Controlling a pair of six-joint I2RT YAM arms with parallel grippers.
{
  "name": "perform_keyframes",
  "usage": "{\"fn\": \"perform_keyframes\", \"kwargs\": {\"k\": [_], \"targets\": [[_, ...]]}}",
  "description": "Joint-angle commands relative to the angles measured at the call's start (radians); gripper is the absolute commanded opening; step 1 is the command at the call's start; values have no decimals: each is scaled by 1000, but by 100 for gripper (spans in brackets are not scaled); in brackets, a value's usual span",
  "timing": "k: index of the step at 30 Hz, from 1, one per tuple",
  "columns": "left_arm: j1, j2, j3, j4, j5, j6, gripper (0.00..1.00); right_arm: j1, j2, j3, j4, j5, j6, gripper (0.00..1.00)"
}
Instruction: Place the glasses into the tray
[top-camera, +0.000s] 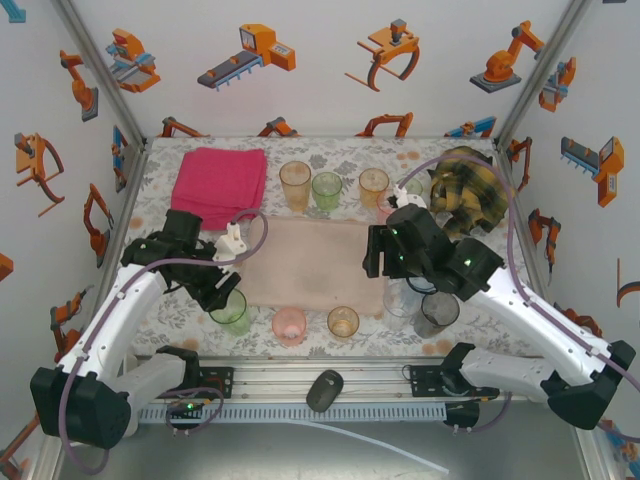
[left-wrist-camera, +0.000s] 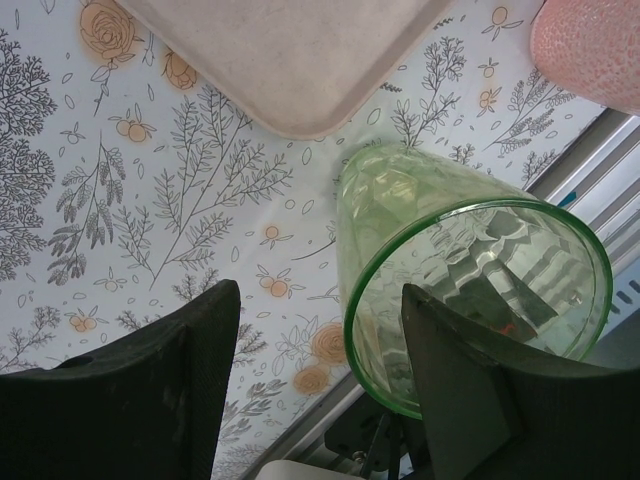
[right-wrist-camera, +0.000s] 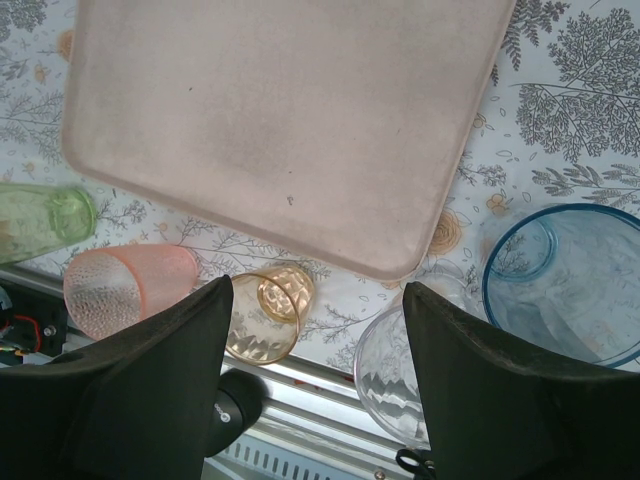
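The left jaws are standing spread about the green tumbler (left-wrist-camera: 470, 270), not yet pinching it, on the table (left-wrist-camera: 150, 200) just off the near left corner of the tray (left-wrist-camera: 290, 60). An off-centre squeeze is risking tipping it toward the pink tumbler (left-wrist-camera: 590, 50) further along the tray's near edge. The right jaws are hanging spread and empty over the tray's right edge.

Bright, even diffuse light; shadows on the table (top-camera: 155, 180) soft and faint. Overhead view sharp. Wrist views crisp at centre; green glass (left-wrist-camera: 470, 270) carries small white glints, near rim slightly soft
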Motion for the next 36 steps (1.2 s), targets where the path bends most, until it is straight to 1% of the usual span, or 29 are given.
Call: {"fn": "perform_keyframes", "kwargs": {"k": [1, 6, 13, 15, 18, 23, 25, 32, 34, 36], "targets": [[-12, -12, -6, 3, 4, -24, 62, 7, -26, -15, 0, 36, 19, 64], [-22, -31, -24, 9, -14, -23, 58, 7, -27, -19, 4, 34, 21, 64], [-30, -50, -43, 28, -21, -31, 49, 8, -22, -16, 5, 30, 29, 64], [-32, -46, -46, 32, -27, -30, 43, 7, -27, -24, 9, 29, 33, 64], [-38, -50, -46, 32, -27, -30, 37, 7, -33, -31, 13, 32, 33, 64], [-44, -50, -30, 33, -37, -33, 32, 8, -28, -27, 15, 34, 30, 64], [-44, -46, -22, 31, -44, -33, 26, 7, -25, -23, 17, 36, 27, 64], [-44, -37, 2, 29, -54, -51, 16, 8, -29, -29, 25, 30, 26, 64], [-45, -32, 10, 30, -58, -59, 11, 7, -30, -31, 28, 29, 24, 63], [-44, -30, 13, 29, -60, -63, 9, 8, -25, -26, 22, 28, 21, 63]]}}
